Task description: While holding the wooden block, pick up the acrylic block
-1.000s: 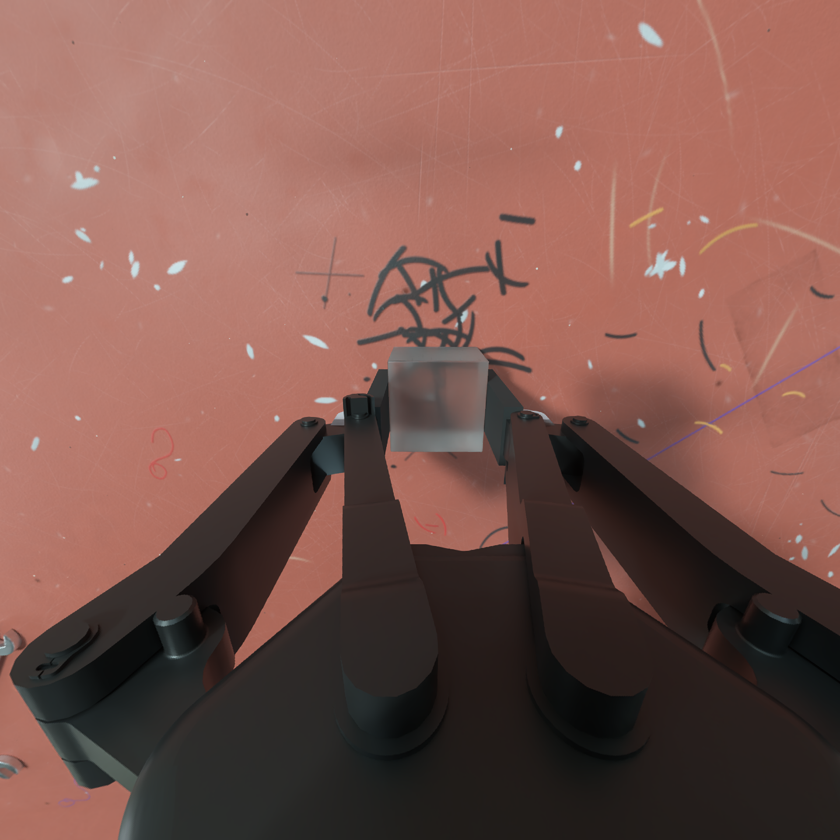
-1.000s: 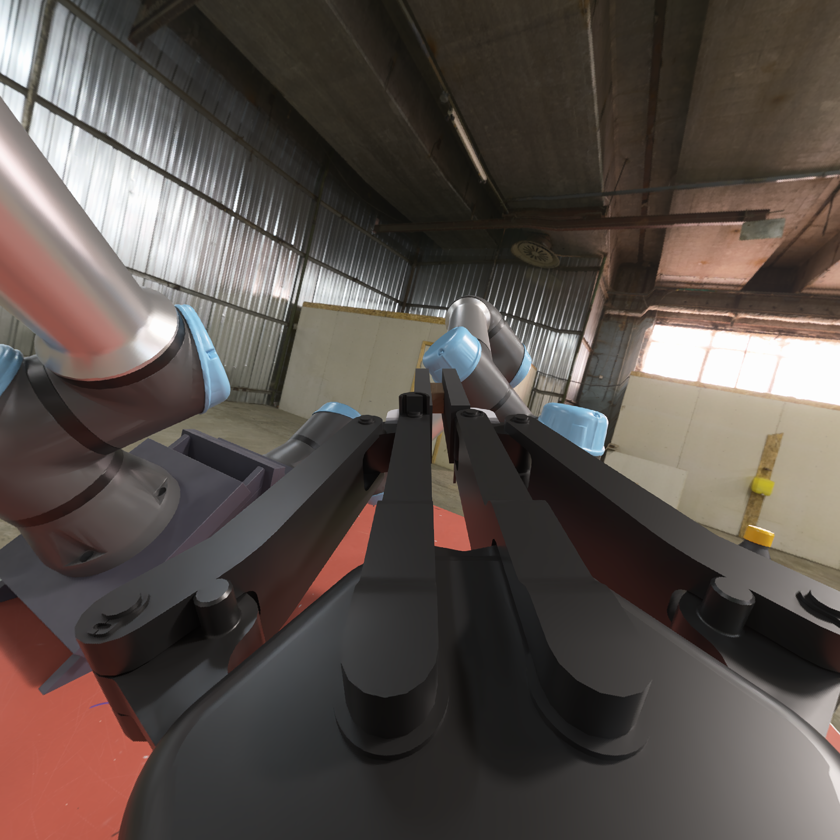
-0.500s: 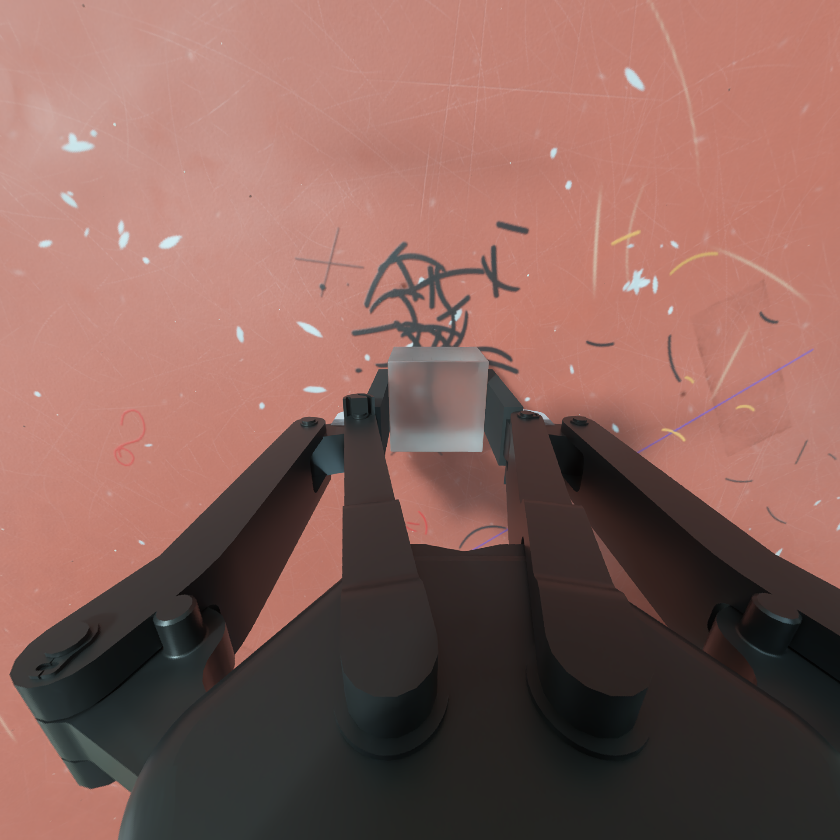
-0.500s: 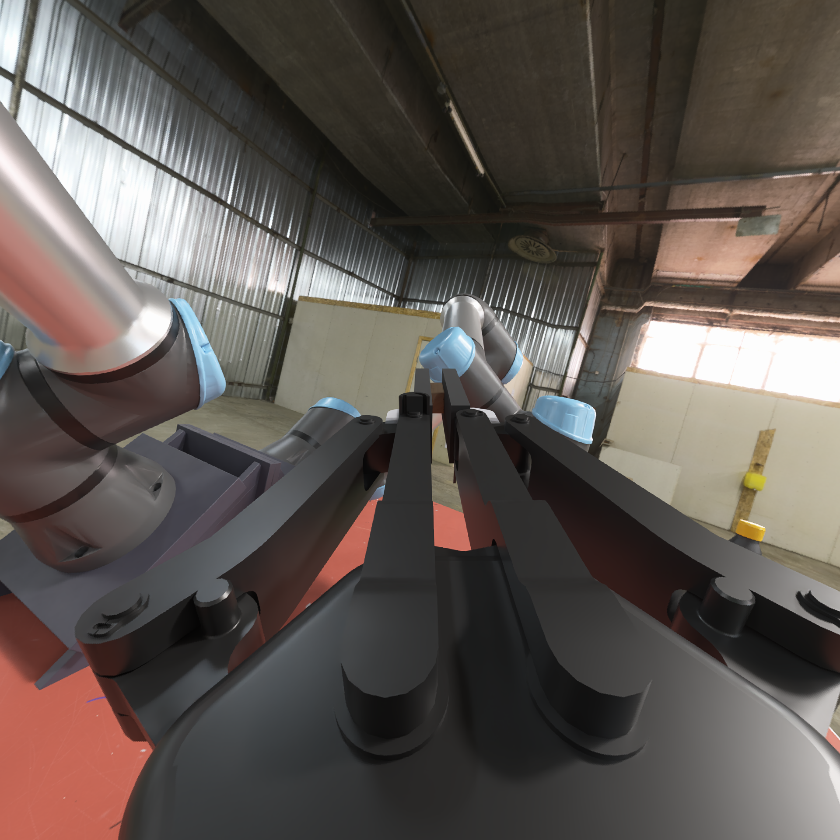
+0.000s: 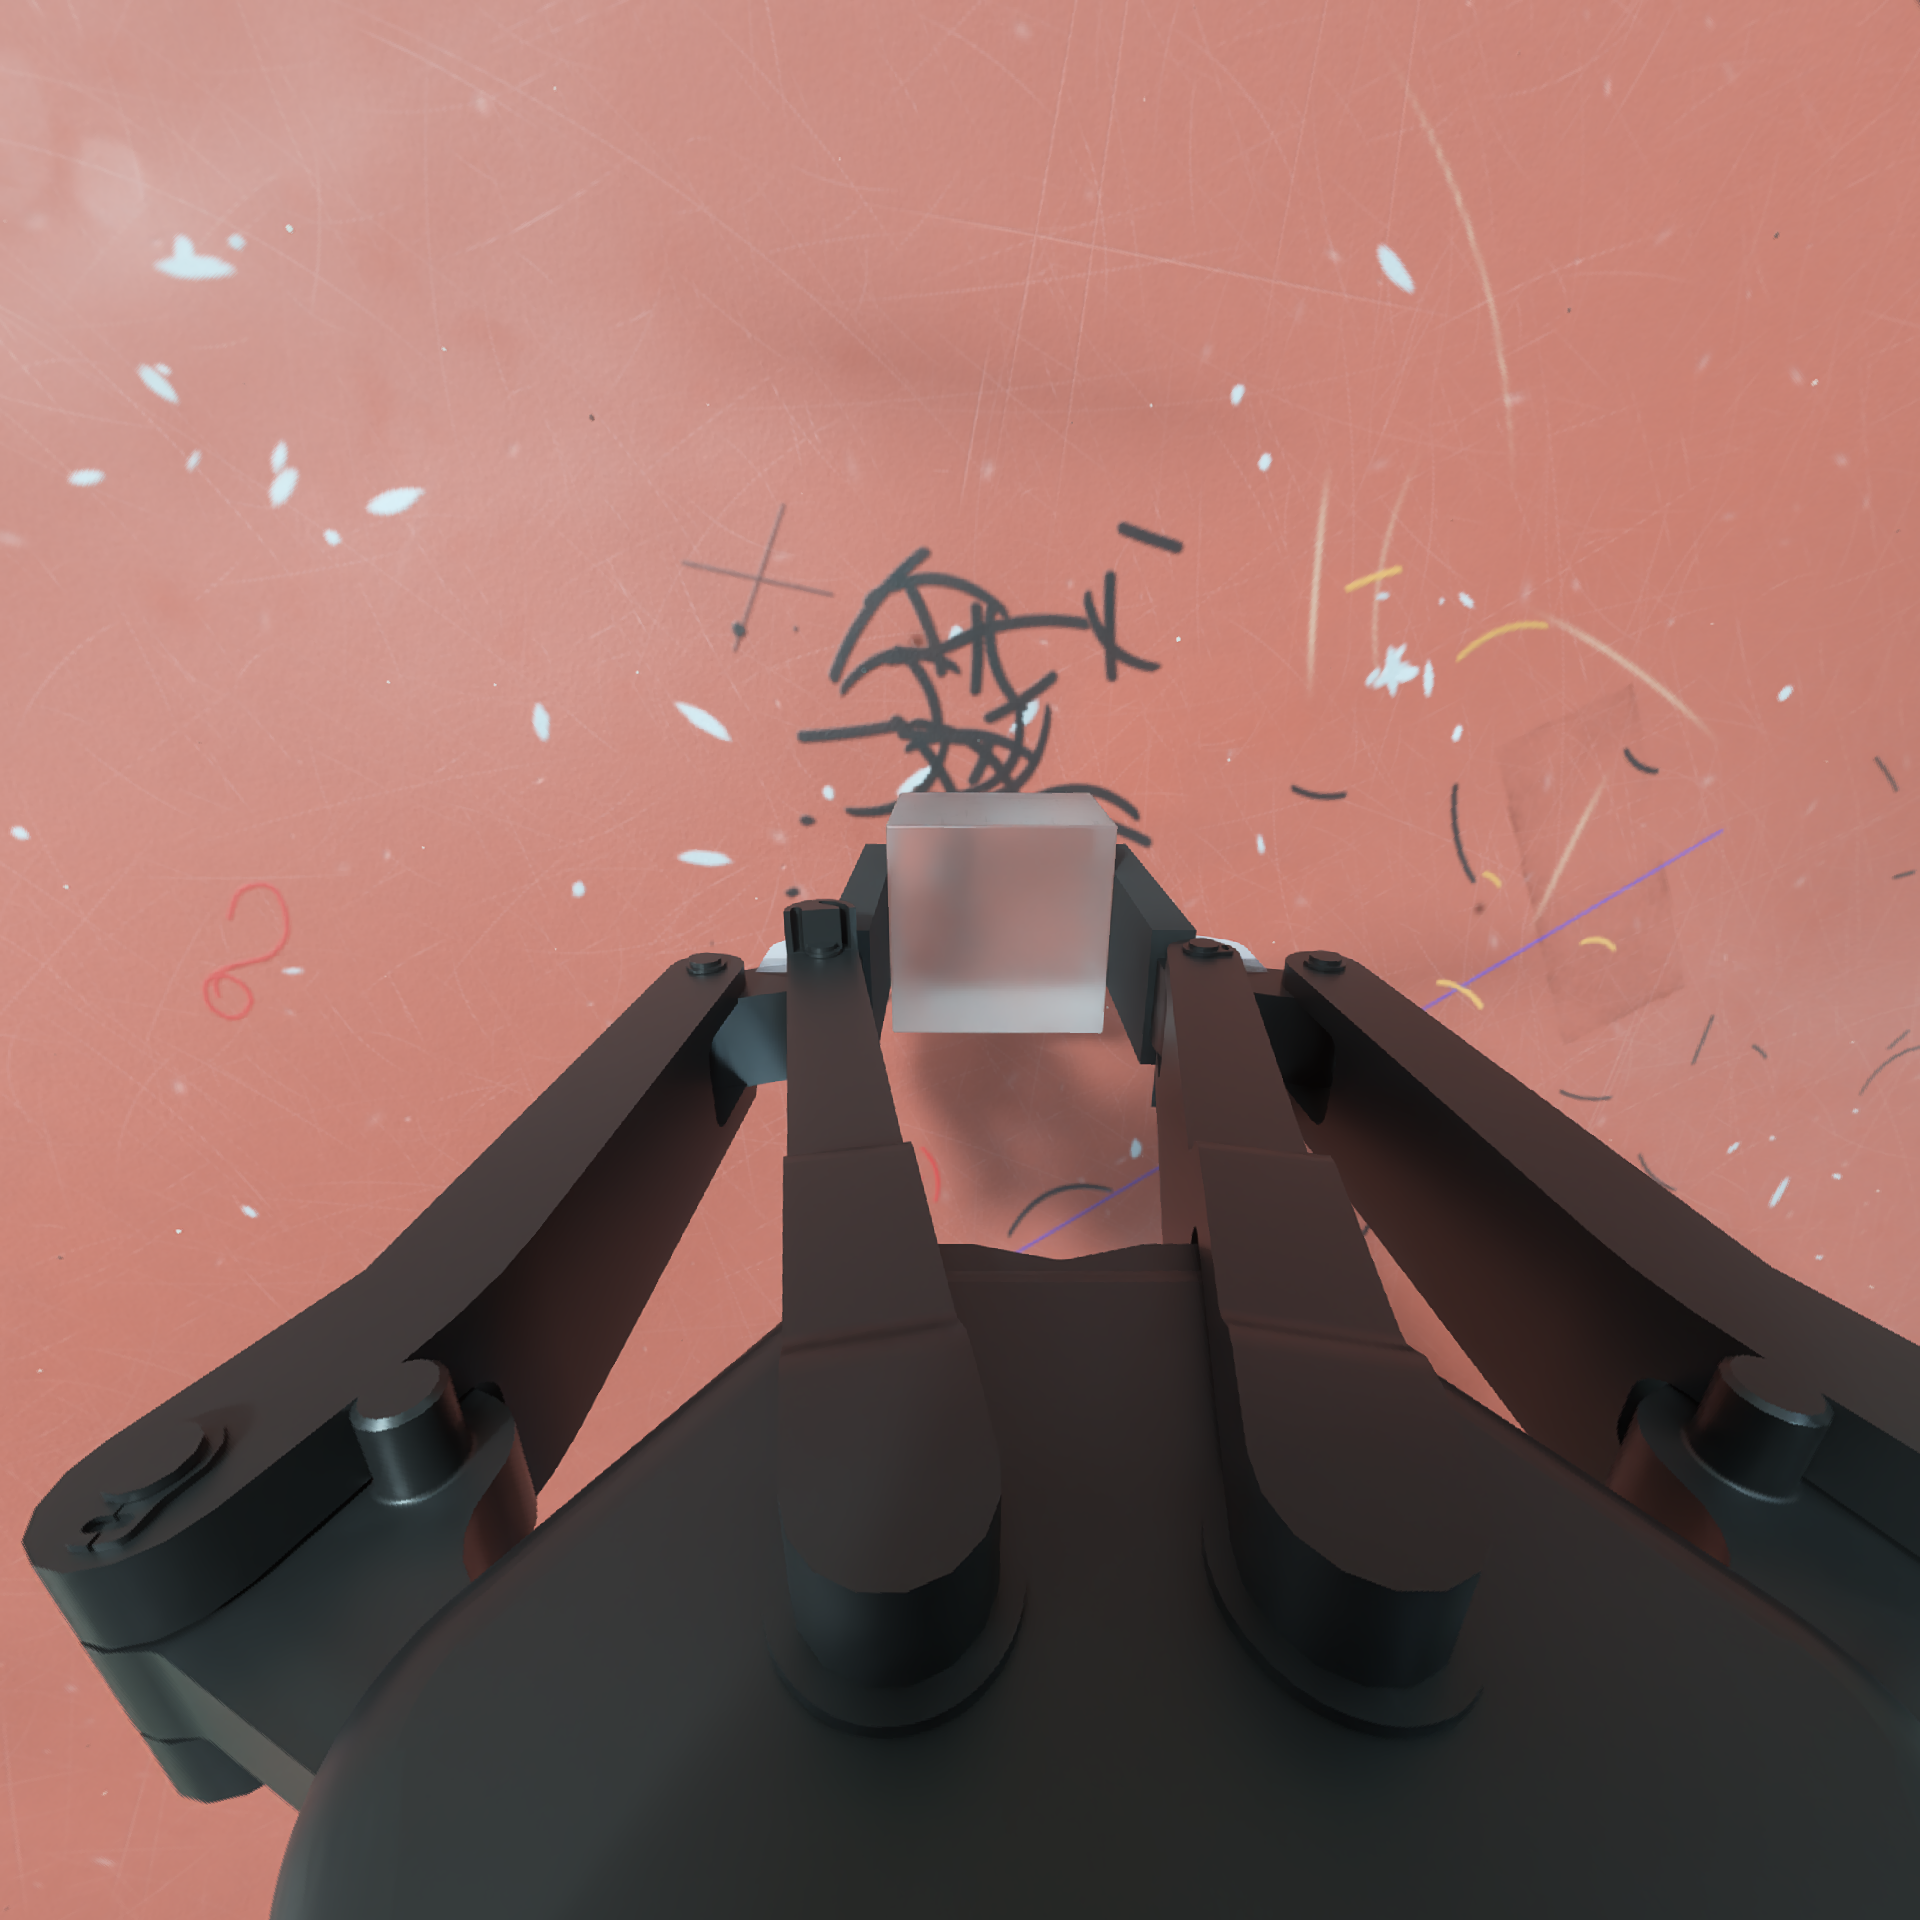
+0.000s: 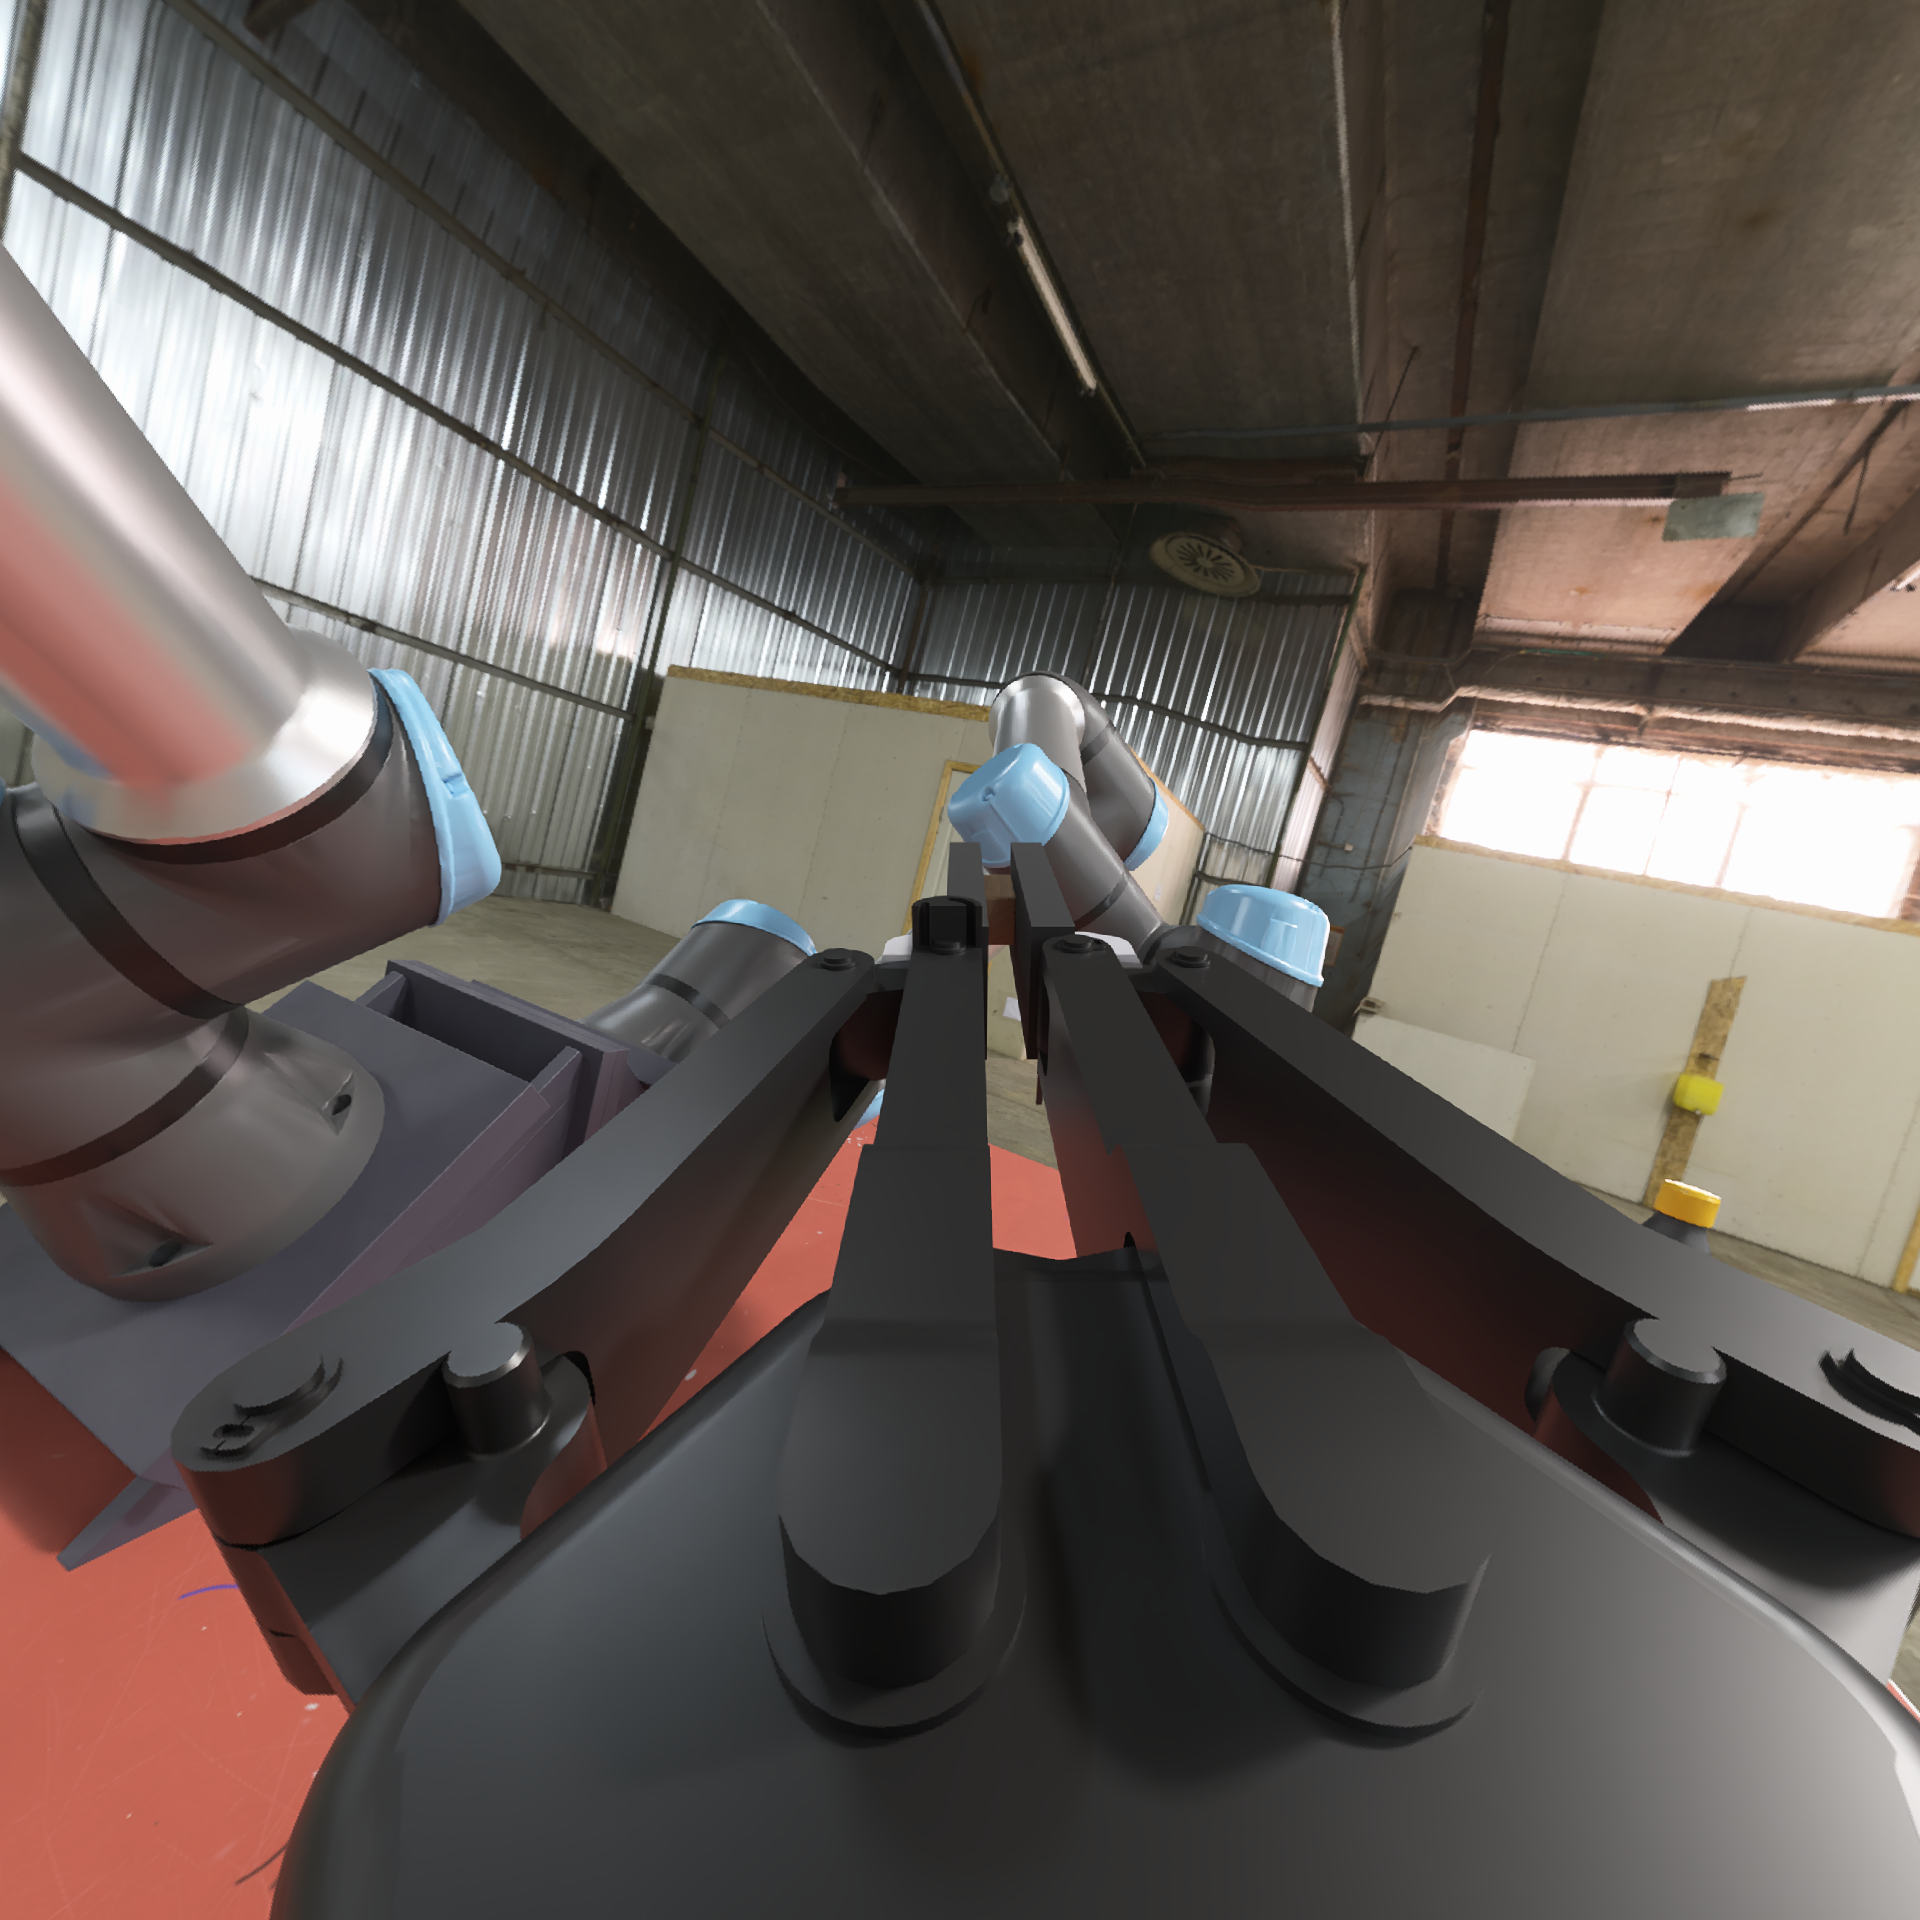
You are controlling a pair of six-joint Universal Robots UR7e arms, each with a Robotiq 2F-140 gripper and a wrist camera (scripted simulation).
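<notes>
Left wrist view: one left gripper (image 5: 997, 914), two dark fingers, clamped on one acrylic block (image 5: 995, 914). The block is a frosted, translucent cube, seated between the two pads near the fingertips, one pad flat against each side face. Its near face looks at the camera and its top edge stands just beyond the finger ends. It hangs clear of the red table (image 5: 416, 312); a soft shadow lies on the surface below and behind it, between the finger links.

Table surface beyond the fingers: one tangle of black scribbles (image 5: 966, 686) straight ahead of the fingertips, one thin cross mark to the left of that, one red curl (image 5: 244, 951) well off the left finger, one purple line (image 5: 1569, 920) running out past the right finger, and many white flecks and scratches scattered all round.

Right wrist view: one right gripper (image 6: 995, 914), two fingers drawn close together, raised and pointing out level across the room. One wooden block (image 6: 1000, 916) is pinched between the pads; only a narrow brown sliver shows in the slot between them.

Beyond the fingertips stand silver arm links (image 6: 1081, 790) with blue joint caps, three caps counted there. To the left of the fingers, a second big silver arm (image 6: 156, 831) with one blue cap, on a grey mount (image 6: 416, 1070). Red table shows under the fingers.
</notes>
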